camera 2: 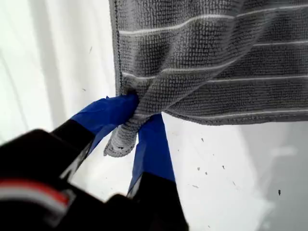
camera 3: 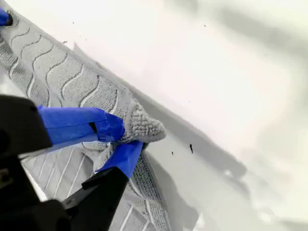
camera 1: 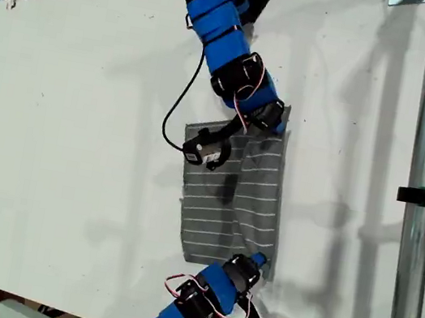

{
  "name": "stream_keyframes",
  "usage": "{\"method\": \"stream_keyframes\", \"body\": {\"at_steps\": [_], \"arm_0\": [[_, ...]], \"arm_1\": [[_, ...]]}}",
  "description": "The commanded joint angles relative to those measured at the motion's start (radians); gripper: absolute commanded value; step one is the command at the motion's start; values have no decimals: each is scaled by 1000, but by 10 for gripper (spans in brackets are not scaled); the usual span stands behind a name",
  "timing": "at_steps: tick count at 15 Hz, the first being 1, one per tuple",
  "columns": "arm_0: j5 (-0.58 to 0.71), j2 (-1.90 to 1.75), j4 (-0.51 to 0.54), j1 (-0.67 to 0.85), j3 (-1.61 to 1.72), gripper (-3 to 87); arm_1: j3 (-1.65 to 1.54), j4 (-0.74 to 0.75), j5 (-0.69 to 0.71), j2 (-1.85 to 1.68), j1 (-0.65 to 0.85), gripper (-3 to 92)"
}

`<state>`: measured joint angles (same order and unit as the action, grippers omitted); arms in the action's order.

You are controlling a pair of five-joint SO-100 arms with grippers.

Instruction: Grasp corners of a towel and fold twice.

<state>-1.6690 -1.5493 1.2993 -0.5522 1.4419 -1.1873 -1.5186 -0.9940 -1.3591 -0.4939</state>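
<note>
My first tool is clamped on one corner of the towel, my second tool on another; the rest hangs between them. To fold cleanly I should lift both corners evenly and keep the edge taut. The nubbly, white-striped pile looks soft and grippy.

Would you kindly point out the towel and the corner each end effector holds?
towel (camera 1: 233, 204): exterior view, striped middle.
first corner (camera 2: 120, 144): first wrist view, pinched tip.
second corner (camera 3: 144, 127): second wrist view, pinched tip.
</note>
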Motion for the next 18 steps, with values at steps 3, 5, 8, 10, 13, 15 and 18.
{"method": "stream_keyframes", "body": {"at_steps": [3, 5, 8, 10, 13, 15, 18], "arm_0": [[37, -107, 14, 52, 17, -16], [80, -181, 46, 156, 143, -16], [172, -256, 86, 356, 319, -16], [258, -256, 91, 489, 382, -16], [400, -258, 143, 707, 407, -16], [479, -301, 206, 798, 359, -16], [443, -370, 215, 778, 403, -16]], "arm_1": [[-29, 35, 41, -101, 121, -3], [-127, 77, 137, -104, 273, -3], [-164, 153, 318, -58, 492, -3], [-153, 199, 423, -21, 621, -3], [-109, 230, 560, 3, 793, -3], [-75, 221, 606, -37, 848, -3], [-137, 242, 598, -41, 813, -3]]}}
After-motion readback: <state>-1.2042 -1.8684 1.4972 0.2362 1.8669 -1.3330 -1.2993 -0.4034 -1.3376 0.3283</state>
